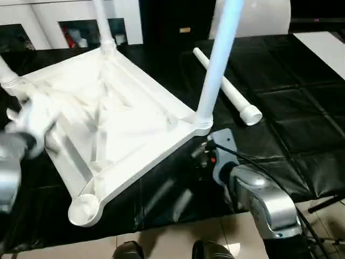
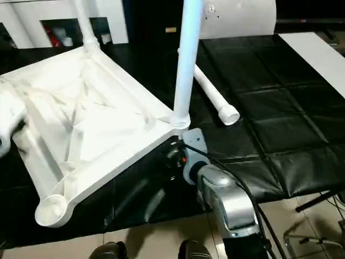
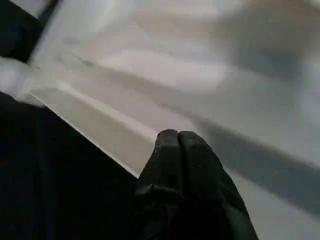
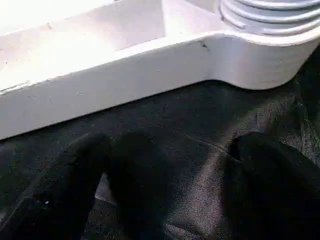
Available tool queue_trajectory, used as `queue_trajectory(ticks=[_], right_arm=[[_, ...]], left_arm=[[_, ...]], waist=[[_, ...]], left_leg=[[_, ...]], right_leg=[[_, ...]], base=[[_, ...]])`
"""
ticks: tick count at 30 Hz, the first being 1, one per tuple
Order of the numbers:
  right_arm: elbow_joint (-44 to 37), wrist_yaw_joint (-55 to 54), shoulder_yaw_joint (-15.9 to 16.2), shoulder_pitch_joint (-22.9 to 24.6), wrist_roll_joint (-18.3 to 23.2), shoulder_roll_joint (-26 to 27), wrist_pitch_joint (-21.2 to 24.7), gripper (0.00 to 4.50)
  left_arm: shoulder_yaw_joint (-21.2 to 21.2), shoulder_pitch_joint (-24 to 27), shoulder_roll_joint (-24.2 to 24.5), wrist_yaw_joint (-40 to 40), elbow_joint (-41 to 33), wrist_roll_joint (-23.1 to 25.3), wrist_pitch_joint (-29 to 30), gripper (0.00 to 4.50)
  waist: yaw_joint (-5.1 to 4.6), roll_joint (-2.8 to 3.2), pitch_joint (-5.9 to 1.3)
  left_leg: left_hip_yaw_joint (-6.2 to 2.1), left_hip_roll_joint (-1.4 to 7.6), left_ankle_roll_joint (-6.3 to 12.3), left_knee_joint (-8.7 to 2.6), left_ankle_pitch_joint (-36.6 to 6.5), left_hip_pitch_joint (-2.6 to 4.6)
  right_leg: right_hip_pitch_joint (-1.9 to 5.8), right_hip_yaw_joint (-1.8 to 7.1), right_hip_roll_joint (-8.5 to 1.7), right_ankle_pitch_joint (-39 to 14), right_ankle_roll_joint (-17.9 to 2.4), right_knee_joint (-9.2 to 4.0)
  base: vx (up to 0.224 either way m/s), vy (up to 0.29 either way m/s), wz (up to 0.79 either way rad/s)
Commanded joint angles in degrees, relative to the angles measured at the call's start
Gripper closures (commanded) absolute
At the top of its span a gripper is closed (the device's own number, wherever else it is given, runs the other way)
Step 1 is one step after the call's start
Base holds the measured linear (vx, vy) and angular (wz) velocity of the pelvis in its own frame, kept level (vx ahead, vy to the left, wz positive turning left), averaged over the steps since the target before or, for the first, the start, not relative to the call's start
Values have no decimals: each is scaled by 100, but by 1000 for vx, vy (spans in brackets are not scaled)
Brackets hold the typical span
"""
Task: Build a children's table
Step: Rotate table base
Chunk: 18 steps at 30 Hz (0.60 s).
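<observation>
The children's table top (image 1: 113, 124) lies upside down on a black mat, ribbed underside up. White legs stand in three corner sockets: far (image 1: 102, 21), right (image 1: 215, 59) and left (image 1: 6, 75). The near corner socket (image 1: 83, 208) is empty. A loose leg (image 1: 229, 89) lies on the mat to the right. My left gripper (image 3: 178, 135) is shut with nothing in it, just above the top's left rim. My right gripper (image 4: 170, 190) is open low over the mat, facing the rim below the right corner socket (image 4: 265, 40).
A white cabinet (image 1: 70, 21) with dark compartments stands behind the mat. A white surface (image 1: 323, 48) is at the far right. The mat's front edge (image 1: 178, 221) drops to a tiled floor, where two dark shoes (image 1: 129, 251) show.
</observation>
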Motion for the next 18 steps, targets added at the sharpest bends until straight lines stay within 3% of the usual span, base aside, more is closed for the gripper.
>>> queue_trajectory(ticks=[1, 2, 4, 6, 7, 8, 12, 14, 18], right_arm=[[280, -31, 87, -102, 14, 39, 10, 0], [349, -32, 97, -138, 19, 59, -25, 0], [713, -38, 106, -328, -23, 171, -192, 0], [713, -38, 106, -328, -23, 171, -192, 0], [996, -42, 85, -478, -46, 234, -371, 0], [996, -42, 85, -478, -46, 234, -371, 0], [1762, -60, -59, -970, -13, 435, -887, 0], [1919, -53, -93, -1111, 0, 454, -999, 0], [2165, 1, -140, -1311, -19, 410, -1163, 0]], left_arm=[[-205, 169, 30, -227, -26, 29, 36, 448], [-254, 223, 32, -284, -41, 16, 83, 448], [-523, 425, 187, -548, -161, -34, 276, 448], [-523, 425, 187, -548, -161, -34, 276, 448], [-620, 486, 222, -752, -335, -217, 426, 448], [-620, 486, 222, -752, -335, -217, 426, 448], [-1069, 713, 216, -2047, -1458, -1393, 704, 448], [-1224, 782, 201, -2451, -1852, -1772, 742, 448], [-1562, 574, -174, -2755, -2233, -2252, 884, 448]], waist=[[13, 123, -374], [11, 157, -377], [-22, 134, -360], [-26, 144, -356], [-26, 181, -359], [-40, 159, -361], [-37, 151, -346], [-9, 150, -339], [-18, 136, -347]], left_leg=[[-18, 38, -194, -385, -1173, 68], [-23, 42, -206, -385, -1189, 73], [-29, 35, -208, -405, -1362, 52], [-29, 46, -213, -405, -1426, 73], [-31, 42, -223, -393, -1408, 72], [-37, 41, -231, -402, -1400, 62], [-24, 53, -237, -396, -1490, 88], [-12, 58, -229, -401, -1574, 113], [-14, 33, -267, -402, -1436, 81]], right_leg=[[258, 246, -264, -988, -918, -390], [252, 244, -275, -962, -951, -381], [256, 248, -283, -1170, -950, -400], [245, 253, -282, -1250, -956, -419], [245, 256, -280, -1176, -976, -406], [260, 248, -274, -1115, -1012, -406], [236, 260, -288, -1241, -1127, -410], [212, 261, -276, -1403, -1118, -419], [248, 246, -242, -1255, -996, -390]], base=[[0, 0, 0], [0, 0, 0], [0, 0, 0], [0, 0, 0], [0, 0, 0], [0, 0, 0], [0, 0, 0], [0, 0, 0], [0, 0, 0]])
